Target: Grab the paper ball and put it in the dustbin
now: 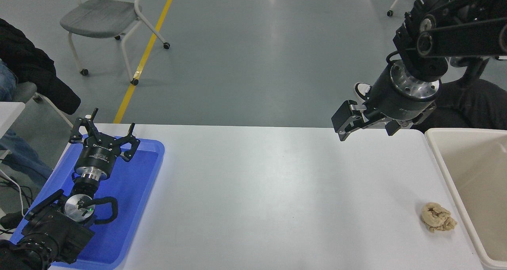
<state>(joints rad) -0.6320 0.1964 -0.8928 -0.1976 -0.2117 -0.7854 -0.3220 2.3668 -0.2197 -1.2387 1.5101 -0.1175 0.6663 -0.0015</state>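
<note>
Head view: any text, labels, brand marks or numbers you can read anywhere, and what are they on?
Nothing can be read with confidence.
Left pincer: pale print on its black body, too small to read.
Right pincer: faint print on the black wrist housing behind it, too blurred to read.
Paper ball, dustbin, blue tray, table: no print visible.

We see the paper ball (438, 217) lying on the counter (277, 191) just beside the dustbin (443, 159), our right gripper (366, 123) raised well apart, left gripper (103, 133) over a blue tray (146, 175).
</note>
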